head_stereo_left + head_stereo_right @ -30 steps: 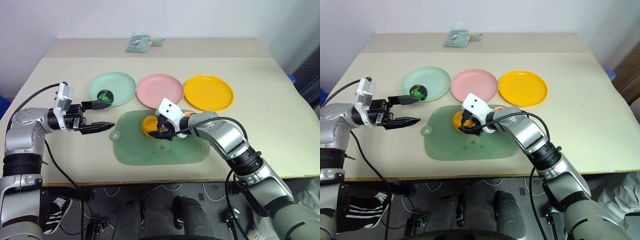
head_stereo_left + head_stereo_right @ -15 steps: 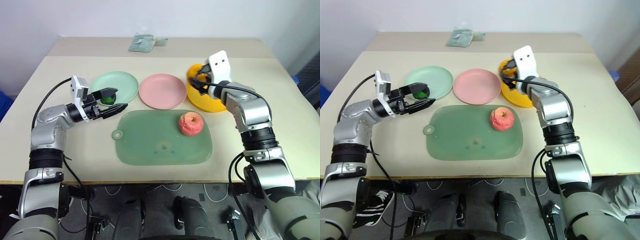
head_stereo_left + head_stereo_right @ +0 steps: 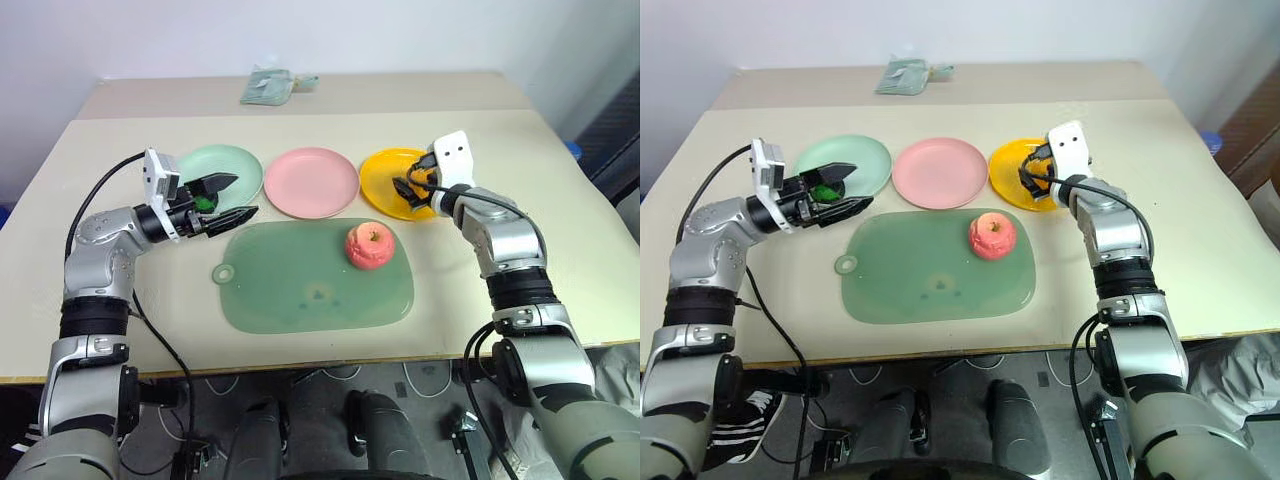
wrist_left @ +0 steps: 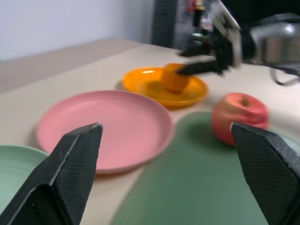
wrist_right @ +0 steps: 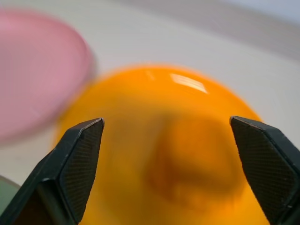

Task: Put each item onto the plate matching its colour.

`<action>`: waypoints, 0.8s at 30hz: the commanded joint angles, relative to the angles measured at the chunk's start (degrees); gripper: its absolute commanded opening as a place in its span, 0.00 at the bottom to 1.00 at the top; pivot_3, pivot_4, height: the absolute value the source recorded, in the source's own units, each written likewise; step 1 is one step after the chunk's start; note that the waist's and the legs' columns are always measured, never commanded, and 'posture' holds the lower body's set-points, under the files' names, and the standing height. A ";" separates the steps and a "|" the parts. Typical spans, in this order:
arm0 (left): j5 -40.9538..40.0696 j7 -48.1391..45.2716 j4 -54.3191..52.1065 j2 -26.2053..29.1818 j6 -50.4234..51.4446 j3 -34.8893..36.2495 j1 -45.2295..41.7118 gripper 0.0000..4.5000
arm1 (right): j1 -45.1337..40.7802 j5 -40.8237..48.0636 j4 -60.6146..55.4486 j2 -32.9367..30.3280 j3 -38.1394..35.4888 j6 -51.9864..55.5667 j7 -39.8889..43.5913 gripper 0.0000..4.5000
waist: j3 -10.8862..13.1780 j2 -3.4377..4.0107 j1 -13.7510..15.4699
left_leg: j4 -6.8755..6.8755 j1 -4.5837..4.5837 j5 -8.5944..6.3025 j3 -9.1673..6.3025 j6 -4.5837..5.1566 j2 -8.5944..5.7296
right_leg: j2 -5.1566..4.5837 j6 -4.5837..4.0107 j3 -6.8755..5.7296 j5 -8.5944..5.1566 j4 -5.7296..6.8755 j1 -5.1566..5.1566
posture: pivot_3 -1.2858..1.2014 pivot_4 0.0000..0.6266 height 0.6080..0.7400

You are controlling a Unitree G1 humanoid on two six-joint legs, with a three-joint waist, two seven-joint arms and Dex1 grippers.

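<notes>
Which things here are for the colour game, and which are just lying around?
For the game:
round pink-red toy apple
round orange toy fruit
dark green ball
mint green round plate
pink round plate
yellow-orange round plate

Just lying about:
flat translucent green mat
small greenish packet

Orange fruit [image 5: 187, 159] on the yellow-orange plate [image 5: 117, 103] between spread fingers [image 5: 75, 164], pink plate [image 5: 33, 70] beside

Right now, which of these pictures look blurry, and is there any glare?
Right wrist view: the orange fruit and yellow-orange plate are soft and out of focus, with a bright glint on the plate. Left wrist view: the right gripper is smeared, the pink plate fairly clear. Head views: evenly lit, sharp.
</notes>
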 commanded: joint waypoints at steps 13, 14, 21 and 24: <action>-6.02 -11.75 -6.78 6.00 10.05 -1.80 2.15 1.00 | 17.00 14.79 -39.28 -17.15 7.56 21.72 17.88 1.00 | -0.01 -0.01 1.49 | 0.20 0.09 0.00 -0.02 -0.01 0.00 | -0.01 -0.28 0.00 -0.13 -0.04 0.09 | 0.52 0.24 1.00; -5.60 -11.94 -6.31 5.98 9.38 -1.98 2.03 1.00 | 16.84 14.16 -38.55 -16.53 8.03 21.12 17.33 1.00 | -0.01 -0.01 1.50 | 0.19 0.08 0.00 -0.03 -0.01 0.00 | -0.01 -0.28 0.00 -0.13 -0.04 0.08 | 0.52 0.24 1.00; -5.16 -12.06 -5.36 5.83 8.42 -1.77 1.76 1.00 | 16.45 9.06 -34.68 -14.78 11.60 16.42 16.45 1.00 | -0.01 -0.01 1.64 | 0.15 -0.01 0.00 0.00 0.00 -0.01 | 0.00 -0.19 0.00 -0.11 -0.06 0.02 | 0.52 0.24 1.00; -5.12 -11.77 -5.27 5.93 8.18 -1.30 2.00 1.00 | 16.81 8.14 -32.73 -14.48 12.59 16.35 16.74 1.00 | -0.01 -0.01 1.69 | 0.17 0.00 0.00 -0.01 0.00 -0.02 | -0.01 -0.20 0.00 -0.11 -0.06 0.05 | 0.52 0.24 1.00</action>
